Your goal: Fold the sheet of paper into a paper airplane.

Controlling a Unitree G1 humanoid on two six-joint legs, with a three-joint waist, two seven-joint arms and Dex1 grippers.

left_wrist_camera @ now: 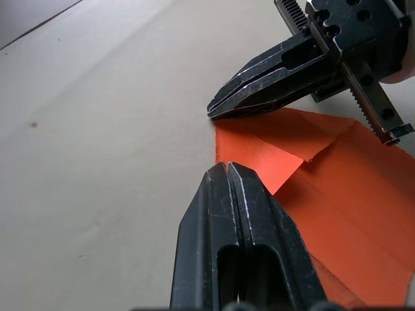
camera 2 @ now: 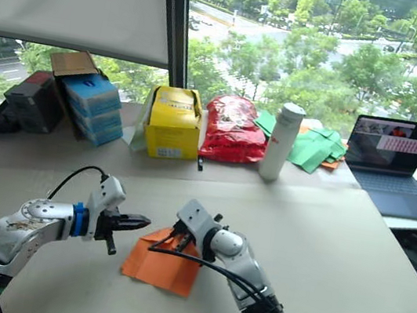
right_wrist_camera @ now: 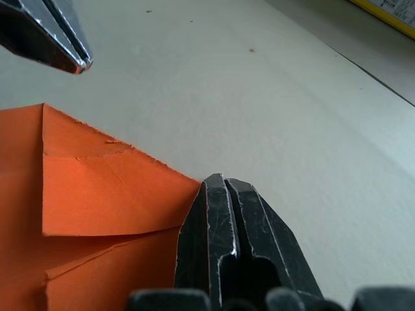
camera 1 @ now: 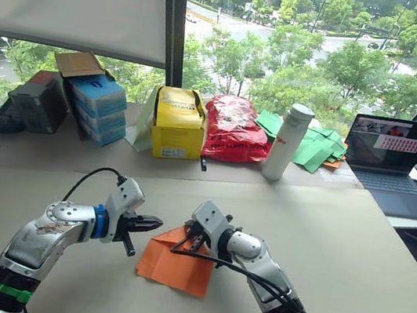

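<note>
The sheet of paper, bright orange, lies flat on the beige table between my two arms. It is squarish, with two corner flaps folded over. My left gripper is shut with nothing in it, and its tips point over the sheet's far-left edge. My right gripper is also shut, tips down at the paper's far edge beside the folded flaps. In the left wrist view the right gripper touches the sheet's corner. The right wrist view has the left gripper just off the orange sheet.
Along the window at the back stand blue boxes, a yellow box, a red bag, a white bottle and green paper pieces. An open laptop sits at the far right.
</note>
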